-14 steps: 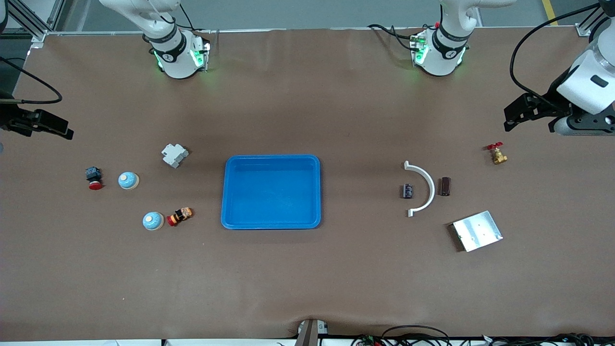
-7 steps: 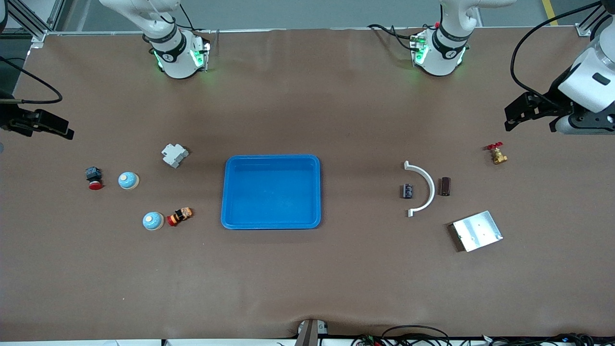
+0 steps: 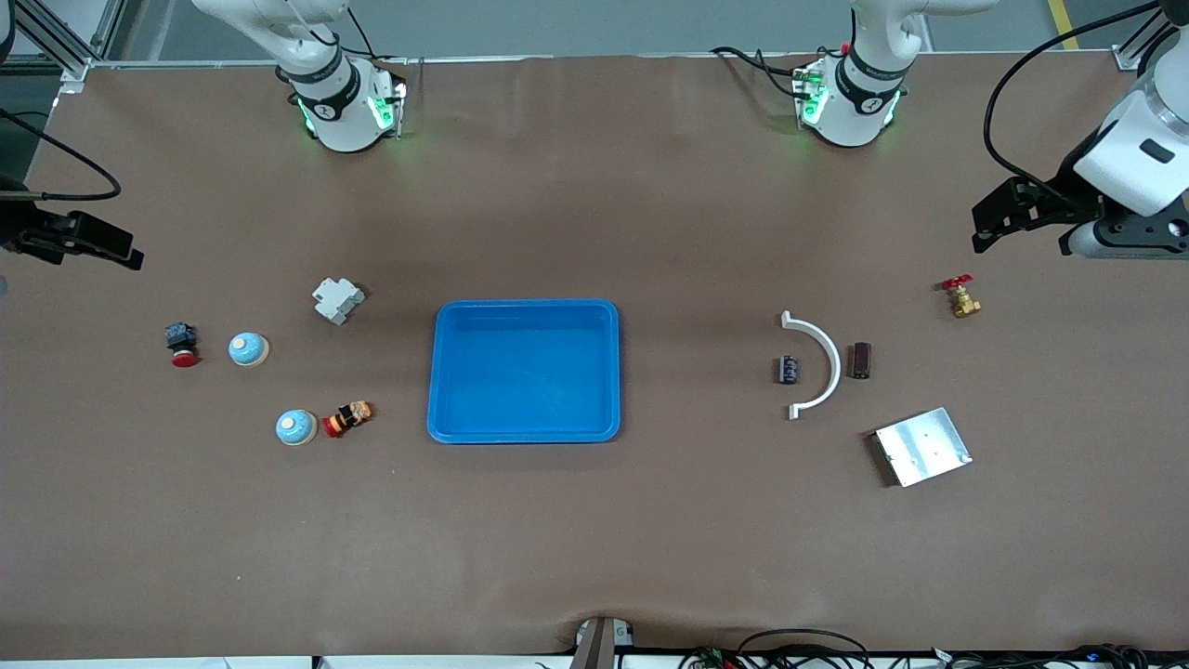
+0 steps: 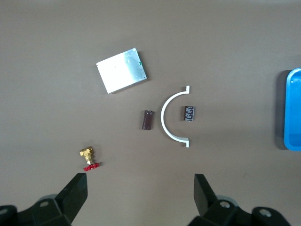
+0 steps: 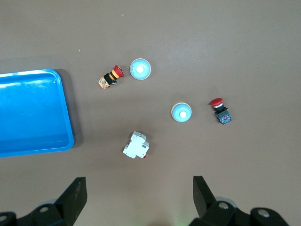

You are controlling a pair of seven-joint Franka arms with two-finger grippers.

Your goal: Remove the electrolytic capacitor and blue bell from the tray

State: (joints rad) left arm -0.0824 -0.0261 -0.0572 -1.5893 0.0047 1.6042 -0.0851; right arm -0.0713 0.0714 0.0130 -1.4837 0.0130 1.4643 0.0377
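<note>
Two light blue dome bells (image 3: 249,349) (image 3: 296,427) sit toward the right arm's end of the table and show in the right wrist view (image 5: 181,112) (image 5: 139,68). A black capacitor (image 3: 790,369) (image 4: 189,113) and a brown capacitor (image 3: 862,360) (image 4: 147,119) lie on either side of a white arc (image 3: 819,364) toward the left arm's end. An empty blue tray (image 3: 525,303) sits mid-table. My left gripper (image 3: 985,228) (image 4: 140,181) is open and empty, high near the table's end. My right gripper (image 3: 125,253) (image 5: 139,183) is open and empty, high at the other end.
Near the bells are a white breaker (image 3: 337,299), a red button on a black block (image 3: 181,343) and a red-and-orange button (image 3: 347,417). Near the capacitors are a brass valve with a red handle (image 3: 961,297) and a metal plate (image 3: 921,446).
The left arm's wrist has shifted slightly above the table's end. The right arm and all objects have stayed still.
</note>
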